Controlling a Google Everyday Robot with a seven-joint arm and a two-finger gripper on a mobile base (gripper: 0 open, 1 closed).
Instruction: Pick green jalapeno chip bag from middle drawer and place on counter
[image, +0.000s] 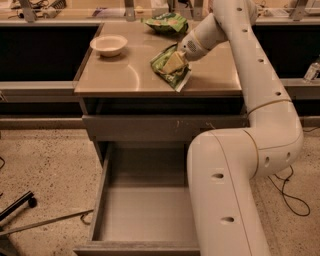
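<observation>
The green jalapeno chip bag (161, 64) lies on the tan counter (125, 75), right of its middle, with its white end seam pointing toward the front edge. My gripper (173, 63) reaches down from the right and is opening at the bag's middle, with the bag resting on the counter. The middle drawer (145, 212) is pulled out below, and its flat grey floor is bare. My arm covers the drawer's right side.
A white bowl (108, 45) sits at the counter's back left. A paler green bag (167, 22) lies at the back edge. The shut top drawer front (150, 127) is above the open drawer. A cable (290, 192) and a black stand (17, 205) lie on the floor.
</observation>
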